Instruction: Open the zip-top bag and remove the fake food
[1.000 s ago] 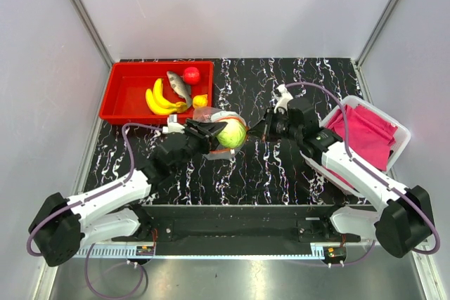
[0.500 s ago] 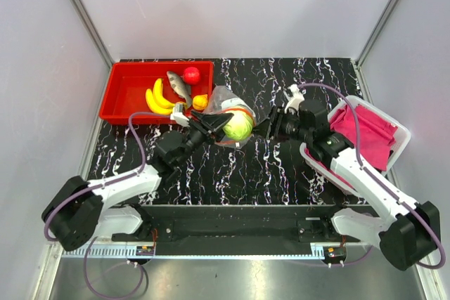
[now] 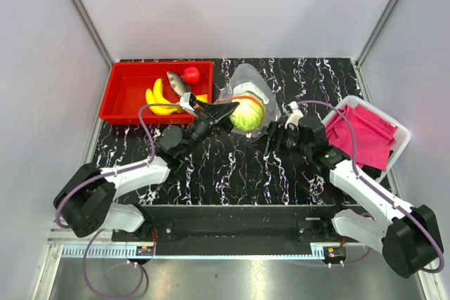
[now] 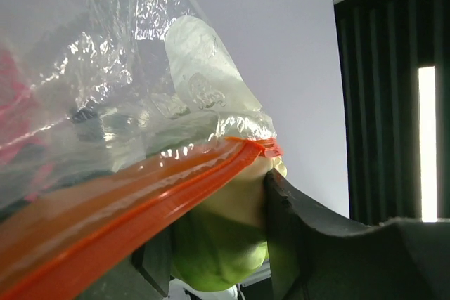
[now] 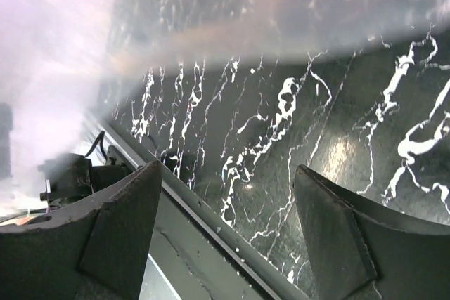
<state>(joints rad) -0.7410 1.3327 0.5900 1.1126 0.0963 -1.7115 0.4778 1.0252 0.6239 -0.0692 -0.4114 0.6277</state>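
Overhead and wrist views of the bag (image 3: 246,86) held above the black, white-veined counter (image 3: 232,170), just right of the red tray (image 3: 119,96). In the overhead view the bag's long axis runs roughly near to far: its clear, crinkled body spreads toward the far edge of the counter, while the orange zip strip (image 3: 242,99) arcs across it just above the green piece (image 3: 247,116) bulging in its near part. In the left wrist view the strip climbs from lower left to upper right, with the green piece below it between the two dark fingers (image 4: 309,230). The left arm is stretched forward and to the right from its base, its tool (image 3: 226,110) raised high, half closed and gripping the bag at the left side of the green piece. The right arm is bent at the elbow and angled left; its tool (image 3: 270,138) hangs over bare counter just near and right of the bag, apart from it, fingers spread wide with nothing between them. The tray holds a yellow banana bunch (image 3: 160,100), a grey fish (image 3: 177,82) and a red fruit (image 3: 191,74). At the right edge stands a white bin (image 3: 402,138) of pink cloth (image 3: 365,128).
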